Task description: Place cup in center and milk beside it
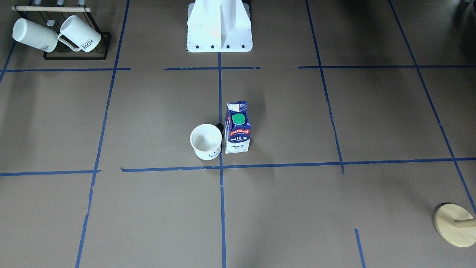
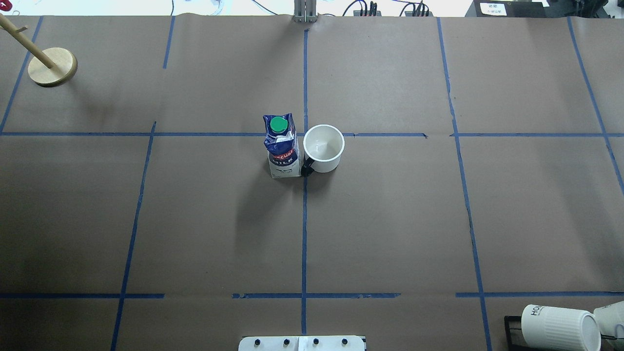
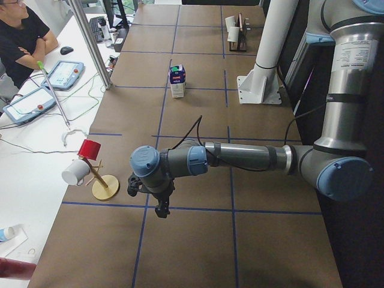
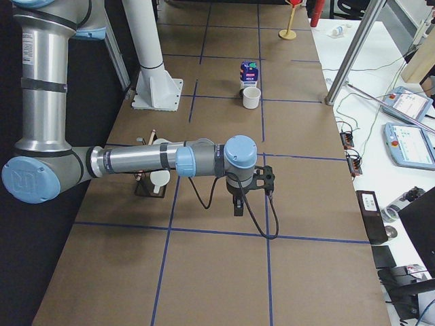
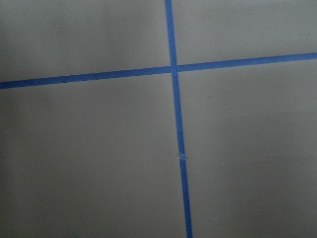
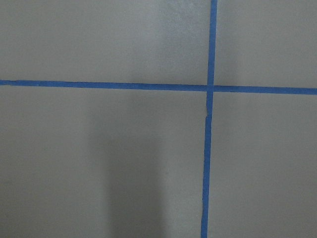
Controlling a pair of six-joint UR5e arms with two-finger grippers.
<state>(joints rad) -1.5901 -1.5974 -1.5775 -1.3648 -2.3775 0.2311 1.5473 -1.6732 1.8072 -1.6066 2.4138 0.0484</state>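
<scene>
1. Two task things stand upright together near the middle of the brown worktop (image 1: 148, 111): the white cup (image 1: 205, 141) and the blue milk (image 1: 238, 130) carton.
2. Seen from the overhead view, the milk is just left of the centre blue tape line (image 2: 304, 234) and the cup just right of it, on the robot's right of the carton.
3. The cup's mouth faces up. Its black handle (image 2: 307, 168) points toward the robot's side and sits just beside the carton's base; I cannot tell whether the two touch.
4. The smiley face on the cup faces the far side, away from the robot's base (image 1: 219, 29).
5. The left hand (image 3: 161, 210) hangs pointing down over the worktop, near a wooden stand (image 3: 105, 187) and well apart from the cup and milk. Its fingers are spread.
6. The right hand (image 4: 238, 207) also points down over the worktop, well apart from both task things. Its fingers are spread too.
7. Both wrist views show only brown worktop with a crossing of blue tape.
8. Two ribbed white mugs (image 1: 35, 35) lie on a black rack (image 1: 76, 56) at the worktop's near right corner, by the robot.
</scene>
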